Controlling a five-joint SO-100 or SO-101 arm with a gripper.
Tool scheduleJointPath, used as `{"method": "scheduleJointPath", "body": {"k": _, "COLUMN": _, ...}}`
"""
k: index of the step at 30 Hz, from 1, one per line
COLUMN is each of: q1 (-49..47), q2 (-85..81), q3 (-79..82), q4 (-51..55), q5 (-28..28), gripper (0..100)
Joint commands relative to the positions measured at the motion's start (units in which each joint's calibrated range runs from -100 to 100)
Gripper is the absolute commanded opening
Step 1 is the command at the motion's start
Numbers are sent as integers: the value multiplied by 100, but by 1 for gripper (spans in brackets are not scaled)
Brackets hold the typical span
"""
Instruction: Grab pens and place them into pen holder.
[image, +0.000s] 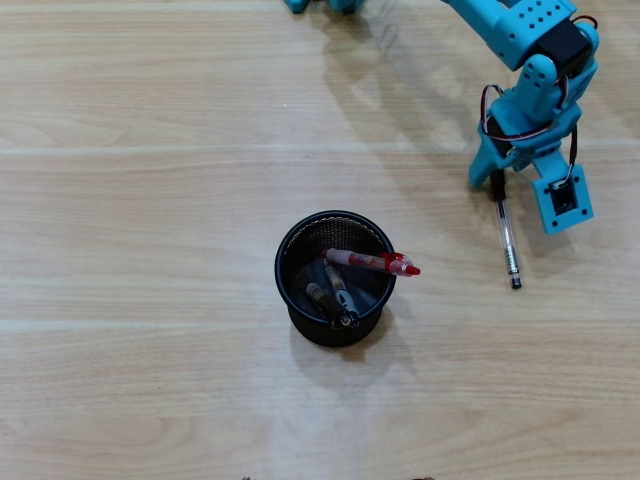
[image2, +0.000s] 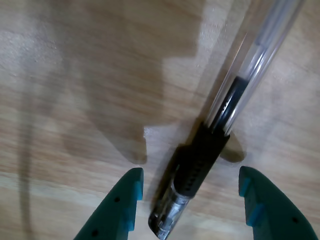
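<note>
On the wooden table (image: 150, 200), the gripper (image2: 190, 200) is partly open around the clear pen (image2: 235, 95), probably ready to squeeze it. Three pens sit in the pen holder (image: 300, 310).

Bright, even overhead view with soft shadows; wrist view dimmer, motion-blurred (broad shadows on wood)
</note>
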Motion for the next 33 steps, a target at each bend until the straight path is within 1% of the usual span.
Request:
{"method": "scheduleJointPath", "body": {"k": 1, "q1": -29, "q2": 66, "q3": -186, "q4": -168, "q5": -19, "gripper": 22}}
{"method": "scheduleJointPath", "body": {"k": 3, "q1": -21, "q2": 142, "q3": -177, "q4": -168, "q5": -19, "gripper": 22}}
{"method": "scheduleJointPath", "body": {"k": 5, "q1": -13, "q2": 210, "q3": -177, "q4": -116, "q5": -34, "gripper": 17}}
{"method": "scheduleJointPath", "body": {"k": 6, "q1": 11, "q2": 244, "q3": -141, "q4": -125, "q5": -34, "gripper": 13}}
{"method": "scheduleJointPath", "body": {"k": 8, "q1": 52, "q2": 244, "q3": 13, "q4": -168, "q5": -34, "gripper": 2}}
{"method": "scheduleJointPath", "body": {"k": 10, "q1": 68, "q2": 202, "q3": 167, "q4": -168, "q5": -34, "gripper": 3}}
{"method": "scheduleJointPath", "body": {"k": 14, "q1": 172, "q2": 109, "q3": 59, "q4": -142, "q5": 13, "gripper": 2}}
{"method": "scheduleJointPath", "body": {"k": 18, "q1": 302, "q2": -635, "q3": -132, "q4": -82, "q5": 75, "gripper": 2}}
{"method": "scheduleJointPath", "body": {"k": 21, "q1": 560, "q2": -1219, "q3": -231, "q4": -142, "q5": 515, "gripper": 2}}
{"method": "scheduleJointPath", "body": {"k": 25, "q1": 1068, "q2": -1946, "q3": -494, "q4": -142, "q5": 1246, "gripper": 2}}
{"method": "scheduleJointPath", "body": {"k": 28, "q1": 1576, "q2": -2377, "q3": -611, "q4": -142, "q5": 2020, "gripper": 2}}
{"method": "scheduleJointPath", "body": {"k": 29, "q1": 1914, "q2": -2613, "q3": -620, "q4": -150, "q5": 2480, "gripper": 2}}
{"method": "scheduleJointPath", "body": {"k": 33, "q1": 2495, "q2": -2909, "q3": -611, "q4": -150, "q5": 3039, "gripper": 2}}
